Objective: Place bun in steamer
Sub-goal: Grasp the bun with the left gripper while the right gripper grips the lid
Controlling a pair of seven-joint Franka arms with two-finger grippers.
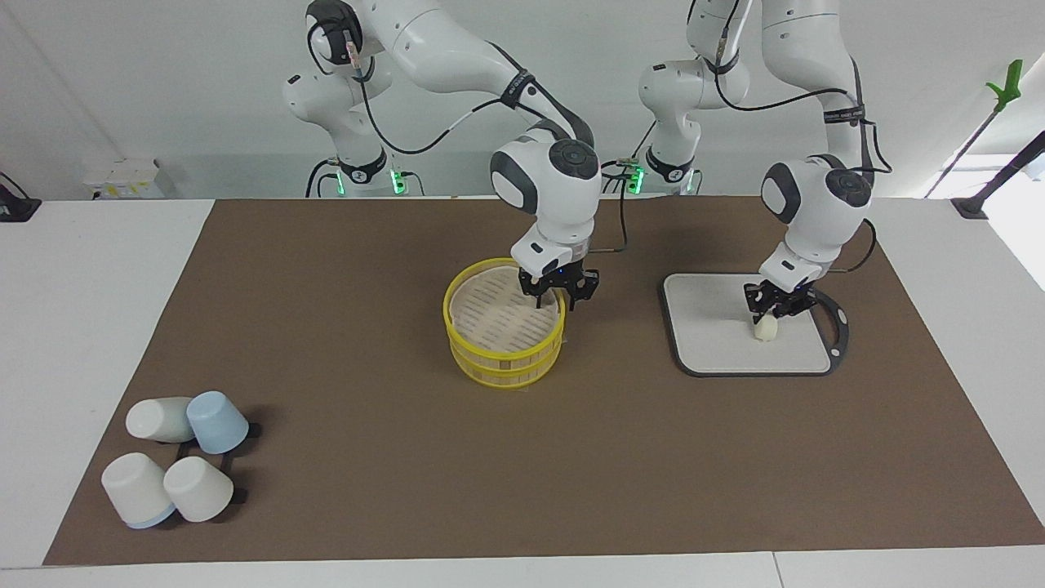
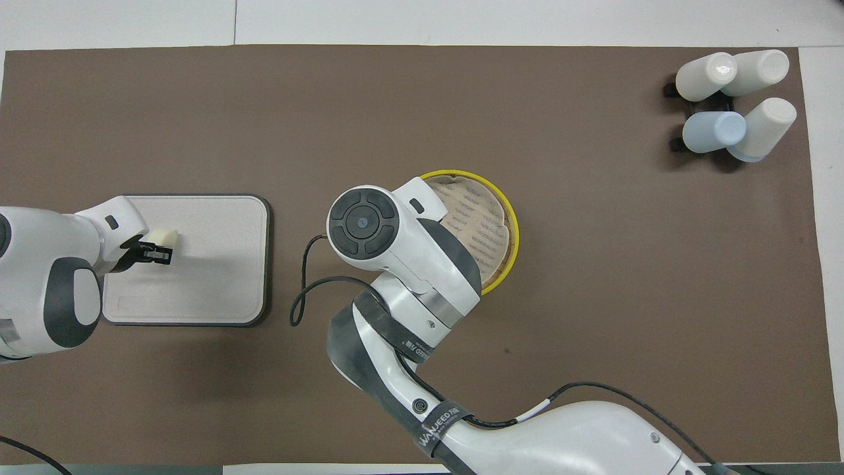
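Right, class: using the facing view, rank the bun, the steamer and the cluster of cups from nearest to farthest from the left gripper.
1. The bun: on the grey board, directly at the left gripper, whose jaws are shut on it.
2. The steamer: mid-table, with the right gripper at its rim.
3. The cups: at the right arm's end, farthest from the robots.
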